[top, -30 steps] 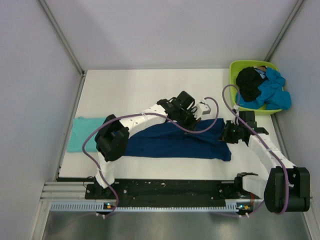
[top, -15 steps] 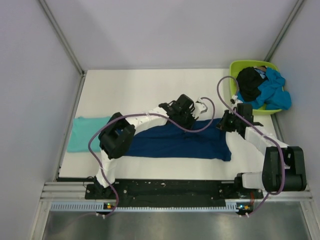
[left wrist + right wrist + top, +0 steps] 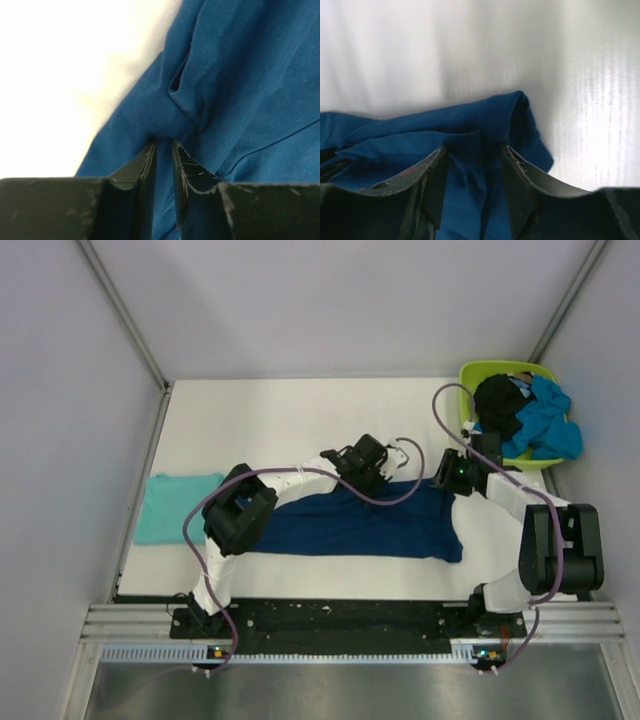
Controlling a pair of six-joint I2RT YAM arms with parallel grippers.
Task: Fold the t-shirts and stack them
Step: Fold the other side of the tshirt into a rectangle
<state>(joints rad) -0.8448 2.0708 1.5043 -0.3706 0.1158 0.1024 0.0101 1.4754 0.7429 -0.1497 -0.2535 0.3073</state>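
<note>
A dark navy t-shirt (image 3: pixel 350 525) lies folded into a long band across the middle of the white table (image 3: pixel 260 420). No print shows on it. My left gripper (image 3: pixel 365 465) is at its far edge, near the middle. The left wrist view shows the jaws almost closed, just above the blue cloth (image 3: pixel 190 100). My right gripper (image 3: pixel 450 475) is at the shirt's far right corner. In the right wrist view its jaws stand partly apart with bunched blue cloth (image 3: pixel 470 135) filling the gap. A light teal t-shirt (image 3: pixel 175 505) lies folded at the table's left edge.
A lime-green tub (image 3: pixel 478 375) stands at the back right corner, holding a black t-shirt (image 3: pixel 497 405) and a bright blue one (image 3: pixel 548 425). Grey walls close in the table on three sides. The arm bases and rail run along the near edge.
Both grippers have moved toward the far edge of the navy shirt. The right one went from the shirt's right side up to its far right corner, and the left one shifted slightly left.
</note>
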